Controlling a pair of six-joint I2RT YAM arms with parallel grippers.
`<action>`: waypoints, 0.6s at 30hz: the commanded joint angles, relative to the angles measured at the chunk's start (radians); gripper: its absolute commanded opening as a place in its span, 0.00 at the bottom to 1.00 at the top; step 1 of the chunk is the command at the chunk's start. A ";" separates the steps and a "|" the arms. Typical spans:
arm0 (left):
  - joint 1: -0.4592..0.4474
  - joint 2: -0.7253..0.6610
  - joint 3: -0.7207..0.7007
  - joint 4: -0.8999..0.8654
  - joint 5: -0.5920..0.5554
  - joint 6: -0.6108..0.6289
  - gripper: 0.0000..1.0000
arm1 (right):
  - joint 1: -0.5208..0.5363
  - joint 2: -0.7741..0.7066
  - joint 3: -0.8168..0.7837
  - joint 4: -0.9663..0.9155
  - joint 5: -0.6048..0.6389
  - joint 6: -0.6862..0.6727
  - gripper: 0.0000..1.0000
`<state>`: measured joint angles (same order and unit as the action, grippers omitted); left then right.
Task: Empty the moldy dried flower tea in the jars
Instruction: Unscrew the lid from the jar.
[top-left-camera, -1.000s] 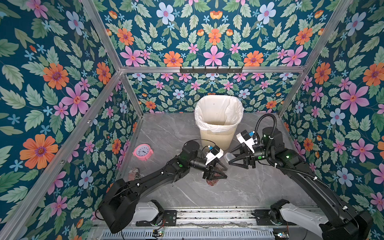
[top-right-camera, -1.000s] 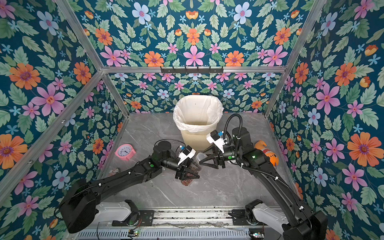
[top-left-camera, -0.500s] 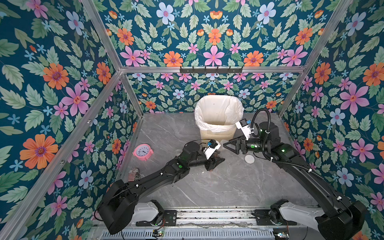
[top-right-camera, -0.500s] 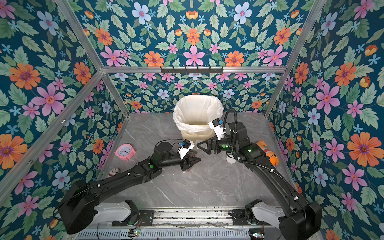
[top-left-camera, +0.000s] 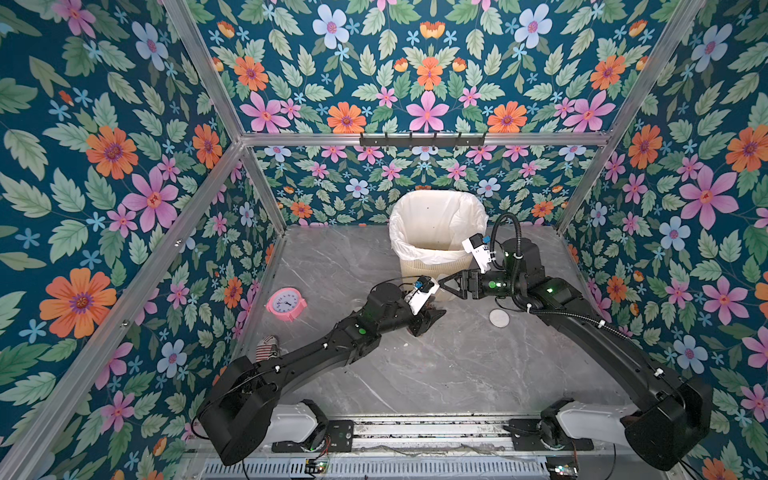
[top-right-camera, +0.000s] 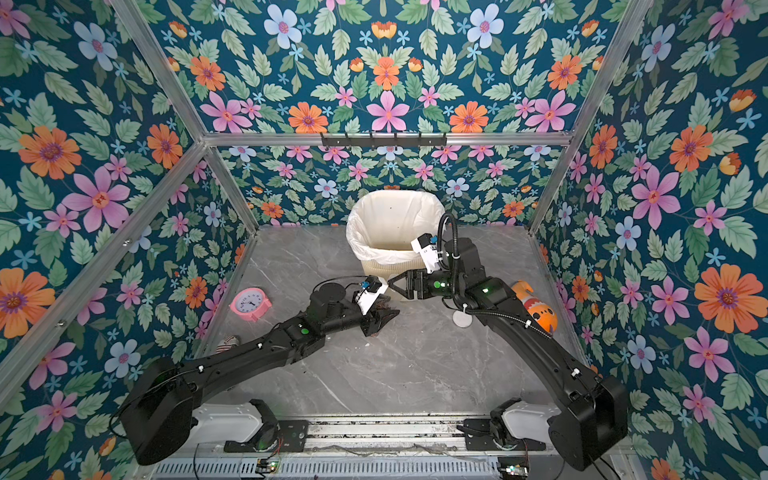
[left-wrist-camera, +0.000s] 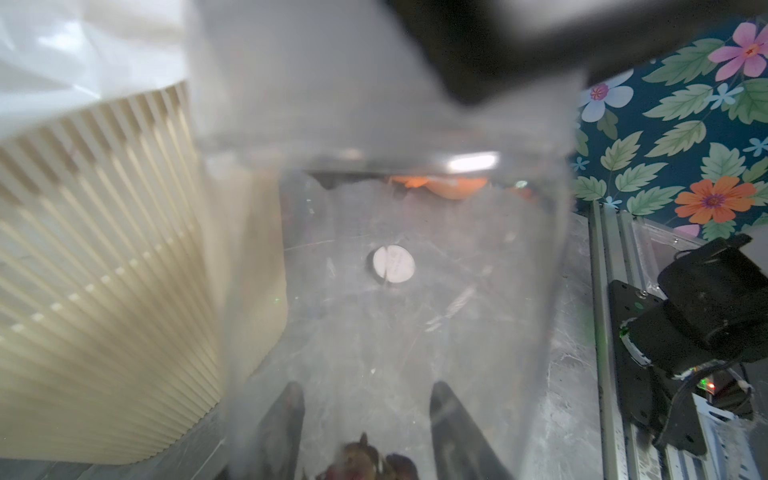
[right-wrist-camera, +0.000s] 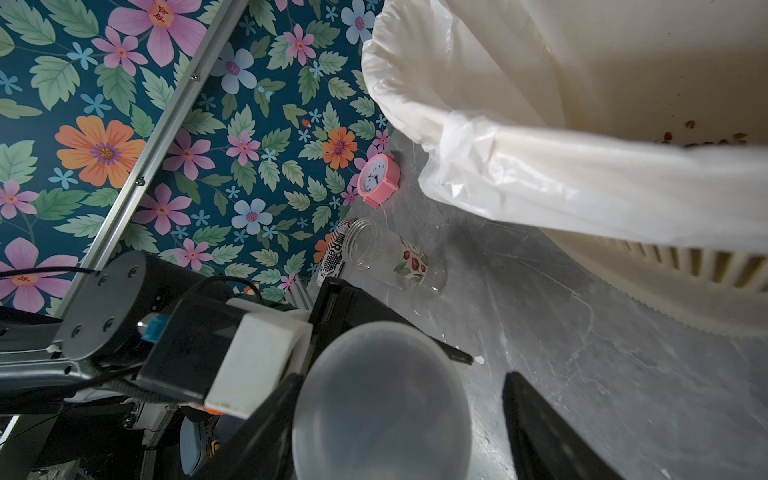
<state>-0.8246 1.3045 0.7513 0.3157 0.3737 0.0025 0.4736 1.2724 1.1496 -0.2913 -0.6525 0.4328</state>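
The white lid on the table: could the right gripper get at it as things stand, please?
Probably yes: the white lid lies bare beside the right arm, and the right gripper is open, though it must back off the jar.

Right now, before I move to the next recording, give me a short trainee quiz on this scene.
1. True or false: the white lid lies flat on the table.
2. The jaws of the left gripper are: A shut on the tea jar; B open and empty; C out of view.
3. Fill in: the empty jar by the pink clock lies on its ___.
Key: 1 true; 2 A; 3 side.
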 joint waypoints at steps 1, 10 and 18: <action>-0.002 -0.001 0.011 -0.003 0.023 0.019 0.22 | 0.003 -0.005 0.007 -0.002 -0.017 0.002 0.68; 0.001 -0.042 0.034 -0.055 0.344 0.042 0.24 | -0.003 -0.067 -0.027 -0.012 -0.258 -0.141 0.47; 0.001 -0.068 0.055 -0.119 0.656 -0.035 0.26 | -0.013 -0.180 -0.125 0.040 -0.512 -0.326 0.48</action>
<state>-0.8207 1.2407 0.7937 0.1486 0.8188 -0.0071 0.4549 1.1118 1.0447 -0.3023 -0.9676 0.1982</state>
